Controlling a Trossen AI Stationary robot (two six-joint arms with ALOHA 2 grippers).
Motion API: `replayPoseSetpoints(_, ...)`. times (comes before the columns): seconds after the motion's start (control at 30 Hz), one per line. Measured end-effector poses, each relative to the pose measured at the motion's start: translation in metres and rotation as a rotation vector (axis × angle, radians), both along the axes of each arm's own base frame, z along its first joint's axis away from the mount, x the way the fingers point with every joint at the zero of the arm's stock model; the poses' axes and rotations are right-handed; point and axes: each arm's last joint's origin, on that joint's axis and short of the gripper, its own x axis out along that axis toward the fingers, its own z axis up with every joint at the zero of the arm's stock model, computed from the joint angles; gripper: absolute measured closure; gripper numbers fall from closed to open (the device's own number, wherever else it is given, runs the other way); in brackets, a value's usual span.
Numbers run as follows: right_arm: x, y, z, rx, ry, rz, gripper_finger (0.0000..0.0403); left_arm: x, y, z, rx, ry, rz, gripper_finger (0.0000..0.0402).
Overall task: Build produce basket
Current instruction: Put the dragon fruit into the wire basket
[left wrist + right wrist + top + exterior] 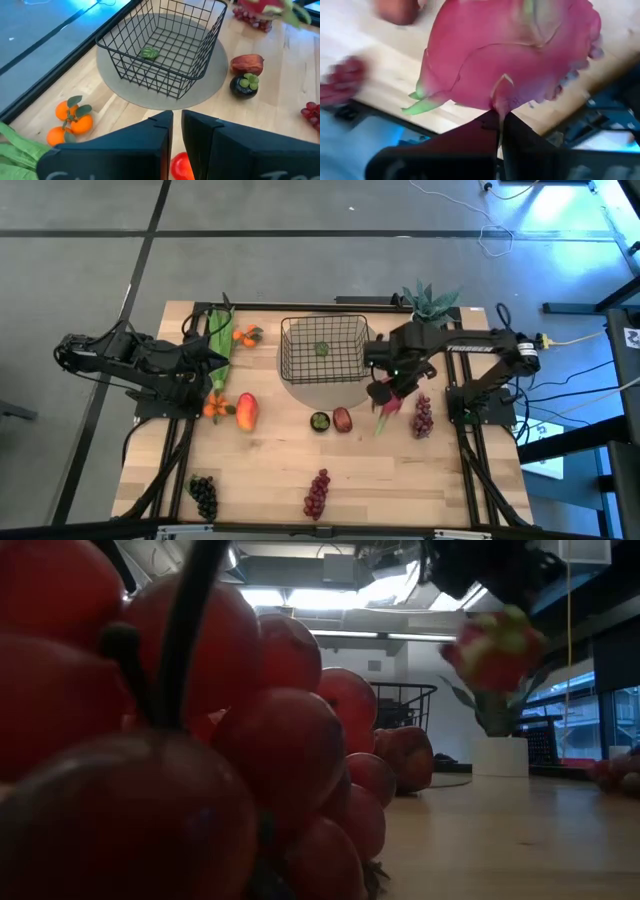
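The black wire basket (pixel 320 348) stands on a round grey mat (pixel 322 390) at mid-table, with one small green fruit (pixel 149 52) on its floor. My right gripper (pixel 500 119) is shut on the pink dragon fruit (pixel 390 406), just right of the mat. My left gripper (pixel 176 124) waits shut at the table's left, over the green leafy stalk (pixel 220 340). Lying on the table are a mango (pixel 246 411), oranges (pixel 245 335), a dark round fruit (pixel 319 421), a red fruit (pixel 342 419) and grape bunches (pixel 423 416). My right gripper pinches a thin pink scale (pixel 502 100) on the dragon fruit's skin between its two fingers. The fingers come from above, pointing steeply down. The fruit (pixel 495 645) hangs below them, lifted clear of the table.
A potted spiky plant (pixel 430 302) stands at the far edge, right of the basket. A red grape bunch (pixel 317 492) and a dark one (pixel 204 496) lie near the front edge. More oranges (pixel 215 406) lie by the mango. Bare wood lies at the front right.
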Motion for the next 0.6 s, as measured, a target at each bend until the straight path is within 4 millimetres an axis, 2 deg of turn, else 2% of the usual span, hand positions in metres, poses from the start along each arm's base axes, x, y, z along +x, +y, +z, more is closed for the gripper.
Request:
replayPoseSetpoints(0.17,0.005,-0.014,0.036,-0.008,-0.190,0.024,0.0403,0.000,0.000,0.000,0.022,0.005,-0.014,0.0372)
replayPoseSetpoints(0.27,0.008,-0.028,0.050,-0.046,-0.296,0.023,0.0403,0.001,0.000,0.000,0.024,0.005,-0.015,0.0372)
replayPoseSetpoints(0.43,0.018,-0.059,0.057,-0.083,-0.507,0.043,0.0403,0.001,0.000,0.000,0.049,0.017,-0.029,0.0372)
replayPoseSetpoints(0.6,0.021,-0.095,0.054,-0.003,-0.701,0.047,0.0403,0.001,0.000,0.000,0.049,0.017,-0.029,0.0372)
